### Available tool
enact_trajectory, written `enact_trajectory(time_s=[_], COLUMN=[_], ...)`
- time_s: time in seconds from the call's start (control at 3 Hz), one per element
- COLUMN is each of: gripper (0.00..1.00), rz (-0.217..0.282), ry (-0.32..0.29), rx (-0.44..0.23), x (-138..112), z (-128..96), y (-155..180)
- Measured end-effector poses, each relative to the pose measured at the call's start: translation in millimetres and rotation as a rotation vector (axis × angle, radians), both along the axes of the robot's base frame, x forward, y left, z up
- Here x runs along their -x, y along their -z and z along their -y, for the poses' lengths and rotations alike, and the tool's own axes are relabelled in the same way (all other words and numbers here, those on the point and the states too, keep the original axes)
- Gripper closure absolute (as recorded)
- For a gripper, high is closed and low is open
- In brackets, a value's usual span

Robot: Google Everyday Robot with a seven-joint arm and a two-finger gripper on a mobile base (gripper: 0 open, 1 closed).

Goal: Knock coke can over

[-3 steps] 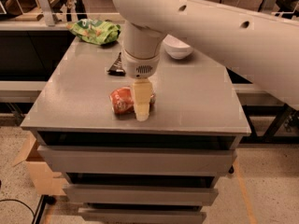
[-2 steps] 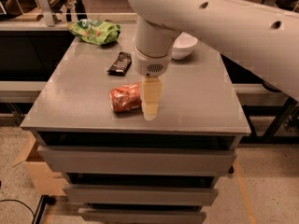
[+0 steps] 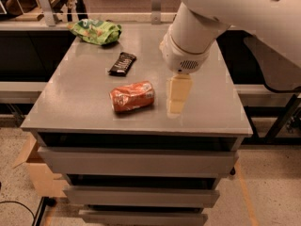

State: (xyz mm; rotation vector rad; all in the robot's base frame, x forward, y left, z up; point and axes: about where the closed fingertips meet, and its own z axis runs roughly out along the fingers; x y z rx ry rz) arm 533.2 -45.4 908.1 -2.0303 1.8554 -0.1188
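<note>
The small orange-red aluminium coke can [image 3: 132, 96] lay on its side on the flat grey desk [image 3: 77, 100], toward the front edge and a little left of the middle. Its long axis ran roughly left to right, with the right end tilted slightly toward the back. Its skin looked crumpled, with pale script showing on the upper side.

Just to the right of the can hung the cream-coloured pincer [image 3: 177, 105], pointing down at a tilt from the thick white robot arm [image 3: 197, 29] that reached in from the upper right. The pincer was wide open, its two fingers [image 3: 179, 88] lined up one behind the other with no gap showing between them, and it held nothing. A thin strip of bare desk separated it from the can's right end, so the two were apart. Its tips sat low over the desk, though whether they met the surface could not be told.

Behind the can, a dark flat snack-bar wrapper [image 3: 122, 63] lay at a slant, well clear of it. Farther back, near the rear left corner, sat a green crinkly chip bag [image 3: 96, 31]. Grey drawer fronts [image 3: 136, 161] stacked beneath the desk, and a brown cardboard box [image 3: 35, 171] stood on the floor at the lower left.
</note>
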Motion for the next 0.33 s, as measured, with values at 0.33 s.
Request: enact_trajectory(time_s=[0.33], gripper=[0.0], rz=[0.015], ry=[0.079], rx=[-0.056], x=[1.0], z=[41.0], y=[-6.1])
